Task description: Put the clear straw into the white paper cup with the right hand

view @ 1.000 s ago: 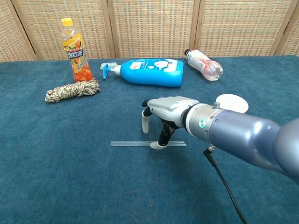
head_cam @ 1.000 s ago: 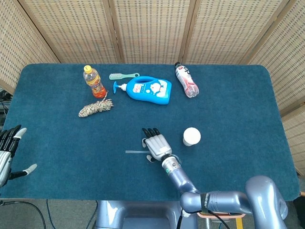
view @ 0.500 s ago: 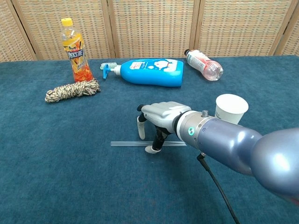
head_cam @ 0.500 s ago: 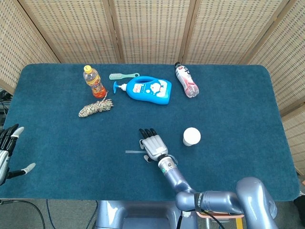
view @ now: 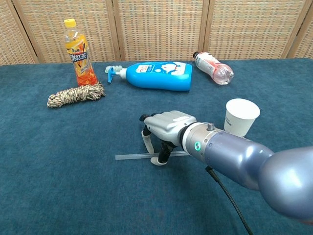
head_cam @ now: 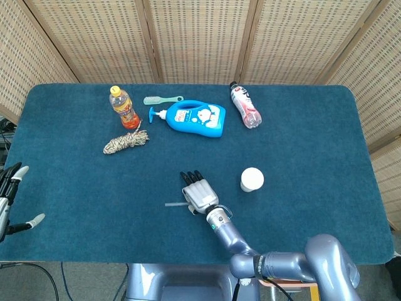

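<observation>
The clear straw (head_cam: 174, 204) (view: 129, 156) lies on the blue cloth, slightly slanted, left of the white paper cup (head_cam: 252, 179) (view: 240, 116). The cup stands upright, mouth up. My right hand (head_cam: 199, 193) (view: 168, 128) hovers palm down over the straw's right part. Its thumb and a finger reach down on either side of the straw and pinch it near the cloth. The cup is a short way to the right of this hand. My left hand (head_cam: 9, 200) hangs at the table's left edge with its fingers apart, holding nothing.
Along the back stand an orange drink bottle (head_cam: 123, 107), a coil of rope (head_cam: 126, 142), a green brush (head_cam: 162, 100), a blue lotion bottle on its side (head_cam: 194, 118) and a lying pink-labelled bottle (head_cam: 244, 105). Wicker screens close off the rear.
My right hand has shifted left along the straw and lowered its fingers around it. The straw has slid a little toward me and now slants. The left hand drifted slightly outward.
</observation>
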### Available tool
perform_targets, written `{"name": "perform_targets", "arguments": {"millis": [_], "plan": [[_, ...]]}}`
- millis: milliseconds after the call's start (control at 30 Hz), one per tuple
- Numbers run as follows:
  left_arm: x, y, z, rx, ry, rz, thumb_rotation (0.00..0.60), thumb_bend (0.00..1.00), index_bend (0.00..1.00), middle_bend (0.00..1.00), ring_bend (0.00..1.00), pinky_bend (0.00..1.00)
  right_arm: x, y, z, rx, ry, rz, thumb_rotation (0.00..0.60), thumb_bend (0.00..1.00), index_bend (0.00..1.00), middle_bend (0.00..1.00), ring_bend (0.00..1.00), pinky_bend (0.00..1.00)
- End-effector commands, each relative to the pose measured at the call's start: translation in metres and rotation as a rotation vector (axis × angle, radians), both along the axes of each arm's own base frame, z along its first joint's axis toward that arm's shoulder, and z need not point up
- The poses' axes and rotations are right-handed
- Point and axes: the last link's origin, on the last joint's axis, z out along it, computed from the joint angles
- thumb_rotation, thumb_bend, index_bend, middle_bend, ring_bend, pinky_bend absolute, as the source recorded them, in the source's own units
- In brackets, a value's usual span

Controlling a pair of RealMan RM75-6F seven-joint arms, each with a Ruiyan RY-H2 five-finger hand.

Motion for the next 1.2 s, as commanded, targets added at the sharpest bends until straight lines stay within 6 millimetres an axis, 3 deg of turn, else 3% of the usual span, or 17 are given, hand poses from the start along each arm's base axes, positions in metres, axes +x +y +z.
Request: {"name": "perform_targets", "arguments": {"millis": [33,200,367,533,700,900,1033,1200], "plan": [[0.0,0.0,0.0,0.0,0.0,0.0,0.6,0.12,0.0,0.0,0.0,0.0,0.001,0.001,0.0,0.002,-0.005,0.007,0.6,0.44,0.63,0.0,0.0,0.0],[-0.001,0.0,0.0,0.0,0.0,0.002,0.6,0.12,0.0,0.0,0.0,0.0,0.007,0.004,0.004,0.007,-0.037,0.039,0.6,0.45,0.65,0.0,0.0,0.0],[-0.002,0.0,0.0,-0.001,-0.001,0.006,0.6,0.12,0.0,0.0,0.0,0.0,0.027,0.004,0.029,0.017,-0.186,0.048,0.6,0.44,0.65,0.0,0.0,0.0],[-0.001,0.0,-0.002,-0.009,0.001,0.001,0.6,0.12,0.0,0.0,0.0,0.0,0.045,-0.003,0.072,0.024,-0.397,0.01,0.6,0.45,0.65,0.01,0.0,0.0],[0.001,-0.002,-0.002,-0.009,0.002,-0.005,0.6,0.12,0.0,0.0,0.0,0.0,0.05,-0.013,0.115,0.031,-0.589,-0.071,0.6,0.45,0.65,0.02,0.0,0.0],[0.001,-0.003,-0.003,-0.013,0.003,-0.008,0.6,0.12,0.0,0.0,0.0,0.0,0.038,-0.024,0.152,0.028,-0.794,-0.201,0.6,0.45,0.65,0.04,0.0,0.0],[0.003,-0.003,-0.005,-0.018,0.006,-0.011,0.6,0.12,0.0,0.0,0.0,0.0,0.015,-0.031,0.172,0.014,-0.888,-0.284,0.6,0.44,0.65,0.04,0.0,0.0],[0.004,-0.003,-0.005,-0.017,0.01,-0.017,0.6,0.12,0.0,0.0,0.0,0.0,-0.015,-0.036,0.182,-0.003,-0.92,-0.352,0.6,0.44,0.65,0.05,0.0,0.0]]}}
